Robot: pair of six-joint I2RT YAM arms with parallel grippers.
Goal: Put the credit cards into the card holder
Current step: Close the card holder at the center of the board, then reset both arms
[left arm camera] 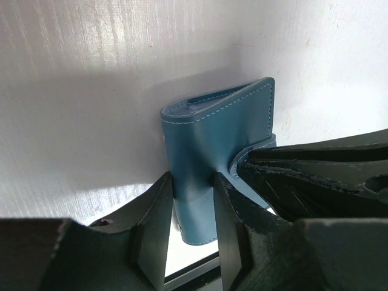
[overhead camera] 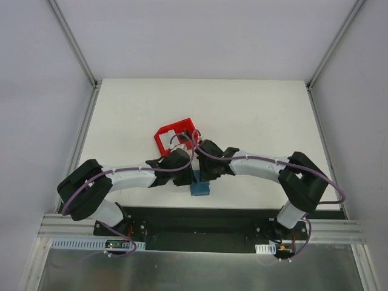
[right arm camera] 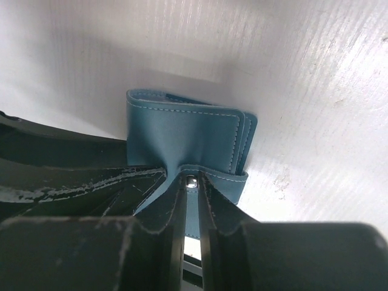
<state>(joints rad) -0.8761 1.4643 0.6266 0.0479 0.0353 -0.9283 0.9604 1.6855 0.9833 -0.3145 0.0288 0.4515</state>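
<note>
We see card holder [left arm camera: 209,145] clamped between left gripper [left arm camera: 193,188] fingers; right gripper [right arm camera: 191,191] fingers pinch its snap tab [right arm camera: 192,212]. Overhead, arms [overhead camera: 254,165] hide most of it.

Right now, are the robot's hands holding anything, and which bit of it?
Both hold the card holder. The left gripper pinches its folded body; the right gripper pinches its snap tab.

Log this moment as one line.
left hand: shut on teal leather folding wallet | right hand: pinching snap tab | red plastic bin: behind wallet
</note>
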